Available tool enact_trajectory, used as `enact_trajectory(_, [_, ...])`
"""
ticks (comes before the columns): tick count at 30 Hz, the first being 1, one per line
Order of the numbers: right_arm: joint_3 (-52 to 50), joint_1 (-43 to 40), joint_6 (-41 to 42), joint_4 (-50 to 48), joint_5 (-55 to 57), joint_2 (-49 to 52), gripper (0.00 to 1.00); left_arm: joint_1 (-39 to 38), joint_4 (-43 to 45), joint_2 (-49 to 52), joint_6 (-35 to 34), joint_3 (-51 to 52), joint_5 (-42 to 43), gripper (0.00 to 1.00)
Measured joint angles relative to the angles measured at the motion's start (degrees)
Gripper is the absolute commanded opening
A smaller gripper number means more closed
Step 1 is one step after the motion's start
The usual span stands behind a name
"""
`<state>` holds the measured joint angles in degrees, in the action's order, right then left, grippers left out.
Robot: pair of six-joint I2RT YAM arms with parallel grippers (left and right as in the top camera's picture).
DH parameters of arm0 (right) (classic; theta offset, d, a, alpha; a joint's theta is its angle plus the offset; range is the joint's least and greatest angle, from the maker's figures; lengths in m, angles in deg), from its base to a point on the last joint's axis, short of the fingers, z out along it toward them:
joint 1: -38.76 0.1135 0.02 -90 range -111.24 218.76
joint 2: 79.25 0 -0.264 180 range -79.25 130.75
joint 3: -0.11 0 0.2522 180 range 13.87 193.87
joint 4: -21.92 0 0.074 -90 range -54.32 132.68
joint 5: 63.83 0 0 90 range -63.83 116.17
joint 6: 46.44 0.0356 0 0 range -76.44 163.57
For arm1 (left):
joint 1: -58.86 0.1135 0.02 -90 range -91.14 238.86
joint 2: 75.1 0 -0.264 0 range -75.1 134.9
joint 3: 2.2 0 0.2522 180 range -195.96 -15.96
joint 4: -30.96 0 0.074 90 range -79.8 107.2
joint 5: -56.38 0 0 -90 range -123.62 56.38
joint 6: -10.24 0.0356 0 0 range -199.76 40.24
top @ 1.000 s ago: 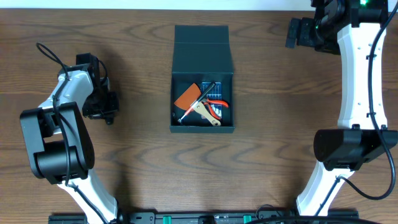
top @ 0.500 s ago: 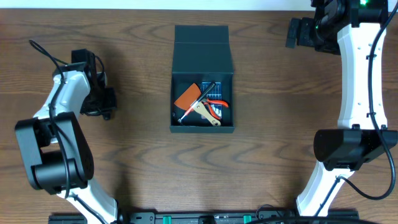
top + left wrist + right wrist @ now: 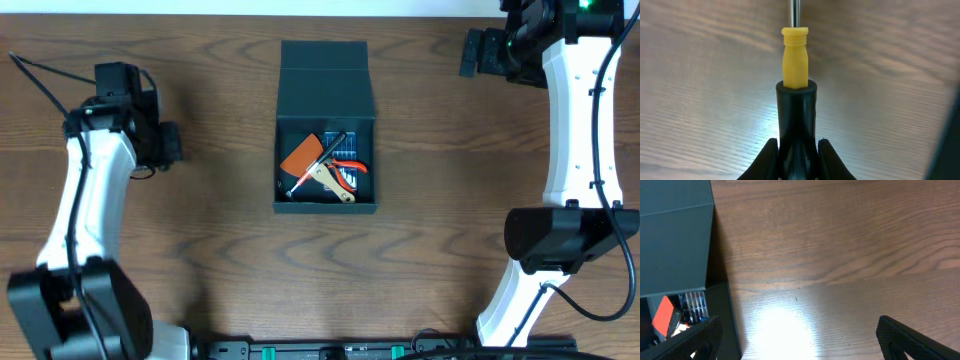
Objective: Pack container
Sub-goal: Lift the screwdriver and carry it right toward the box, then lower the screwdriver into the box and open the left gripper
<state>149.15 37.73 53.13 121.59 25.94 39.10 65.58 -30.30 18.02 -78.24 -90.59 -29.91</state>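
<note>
Clamps a yellow-and-black screwdriver [image 3: 795, 60] narrowly in the left hand [image 3: 798, 151], well left of the container [image 3: 327, 208], presumably to carry it over to the tools [image 3: 325, 170] lying inside. Holds the right hand [image 3: 800, 337] wide and empty at the far right, likely to leave the centred, open-lidded container clear. Shows only brown wood-grain surface [image 3: 200, 250] around, plus a pale strip [image 3: 300, 6] of room beyond.

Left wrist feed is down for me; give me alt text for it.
A screwdriver with a black-and-yellow handle sits clamped in the jaws of the left gripper, its metal shaft running off the frame's top. Wood-grain table fills the background.
</note>
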Motion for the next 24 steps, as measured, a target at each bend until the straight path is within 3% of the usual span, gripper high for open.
enact_trajectory(8, [0.0, 0.1, 0.0, 0.0, 0.0, 0.0, 0.99, -8.6, 0.0, -5.4, 0.0, -0.1, 0.2, 0.06])
enact_trajectory(24, [0.0, 0.1, 0.0, 0.0, 0.0, 0.0, 0.99, -27.3, 3.5, -5.7, 0.0, -0.1, 0.2, 0.06])
